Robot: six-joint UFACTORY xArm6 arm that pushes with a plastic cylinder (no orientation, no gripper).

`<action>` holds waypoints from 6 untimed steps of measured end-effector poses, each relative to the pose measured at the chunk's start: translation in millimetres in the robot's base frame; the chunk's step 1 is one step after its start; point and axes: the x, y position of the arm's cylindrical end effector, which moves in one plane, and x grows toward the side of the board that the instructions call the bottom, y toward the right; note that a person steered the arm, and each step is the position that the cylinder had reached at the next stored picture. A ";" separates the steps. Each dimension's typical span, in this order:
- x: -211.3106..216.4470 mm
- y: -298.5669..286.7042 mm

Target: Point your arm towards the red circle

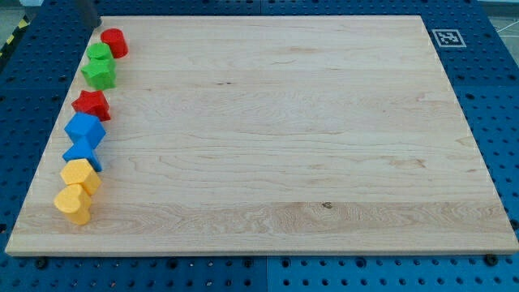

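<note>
- Red circle (114,42), the target, sits at the view's top-left corner of the wooden board (276,130), heading a column of blocks along the left edge.
- My tip (91,22) seems to be the dark blurred shape at the top edge, just up and left of that red circle; the blur hides its exact end, and I cannot tell whether it touches the block.
- There are no jaws on this rod, so nothing to spread or pinch; it only points and pushes.
- Below my tip, running away toward the view's bottom: a green circle (99,54) touching the red circle, a second green block (100,74), a red star (91,105), a blue cube (85,129), a blue triangular block (82,154), a yellow hexagonal block (79,174), then a yellow heart-like block (73,203).
- Progress, as I judge it: the pointing looks close to done, with the tip already beside the target. What is left, at most, is a small settling nearer the red circle without nudging it into the green circle.
</note>
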 end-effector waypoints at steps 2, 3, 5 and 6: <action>41.6 0.1; 41.4 0.1; 47.1 45.4; 57.8 59.4</action>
